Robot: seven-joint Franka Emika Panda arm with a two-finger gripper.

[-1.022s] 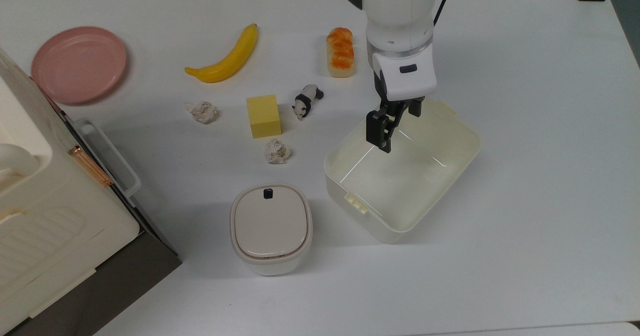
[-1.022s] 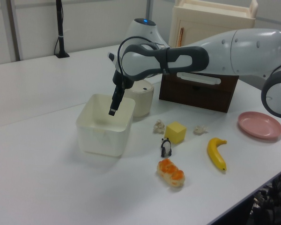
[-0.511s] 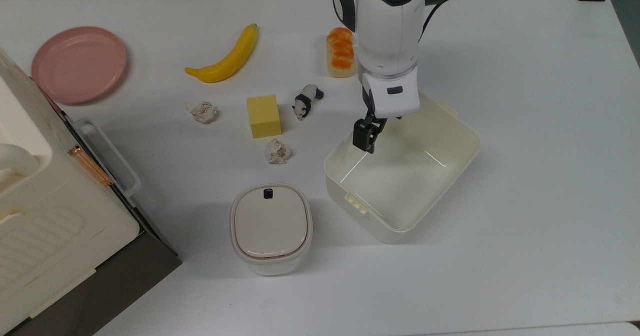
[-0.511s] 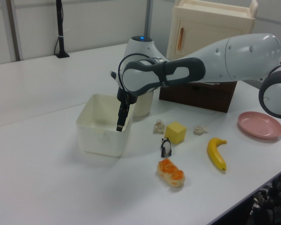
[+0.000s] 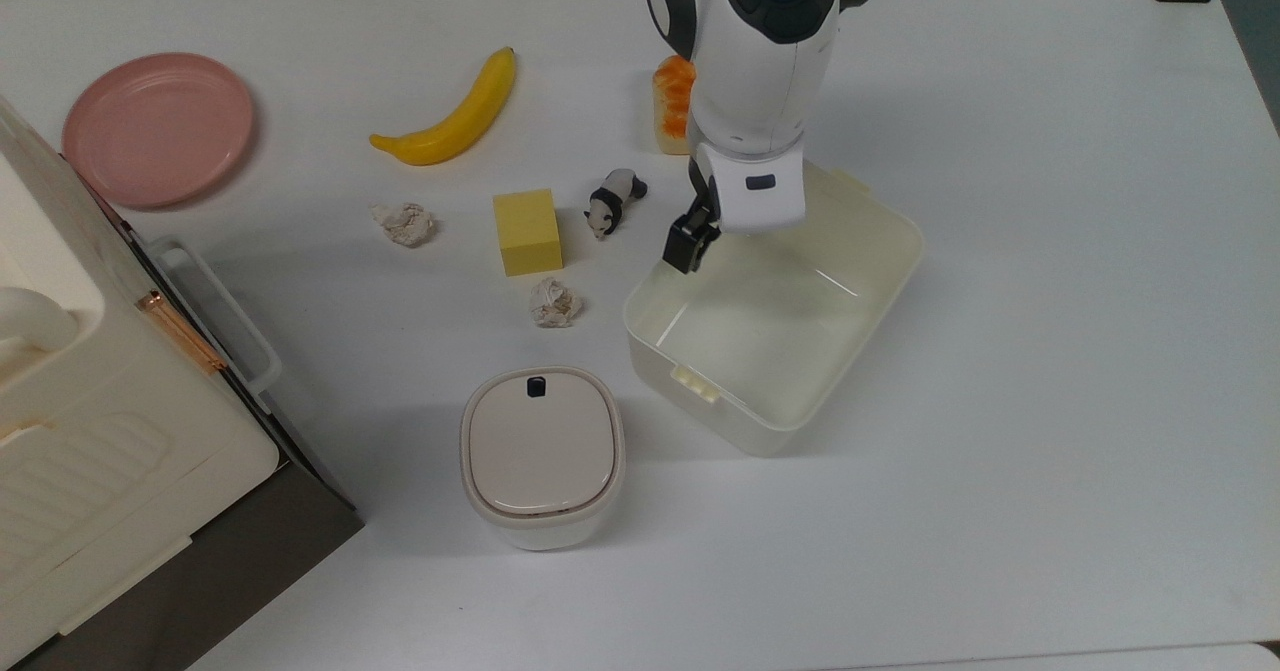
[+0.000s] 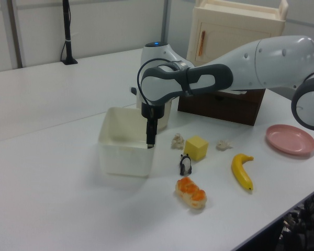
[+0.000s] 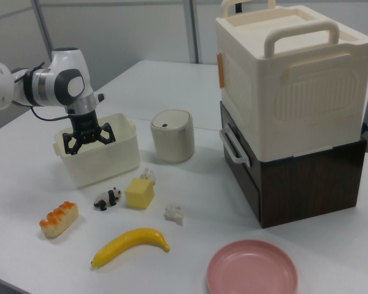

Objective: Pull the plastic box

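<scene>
The plastic box point(image 5: 775, 326) sat on the tabletop point(image 5: 1050, 251) near the panda toy point(image 5: 615, 201). The end effector point(image 7: 86, 139) was spread wide, one finger hooked inside the box wall. Best bet was a slow, low drag so it wouldn't tip.

Cream-white, glossy inside: plastic box point(image 5: 775, 336). Black: fingers point(image 5: 686, 246), on white arm point(image 5: 755, 41) with blue light. White: table point(image 5: 1050, 351). Pink: plate point(image 5: 157, 128) near table corner. Yellow: banana point(image 5: 455, 113) and cube point(image 5: 527, 231). Black-and-white: panda figure point(image 5: 615, 201). Orange over tan: bread point(image 7: 58, 219). Beige lid, black button: container point(image 5: 541, 456). Cream with copper clasp over dark brown base: case point(image 7: 294, 110).
</scene>
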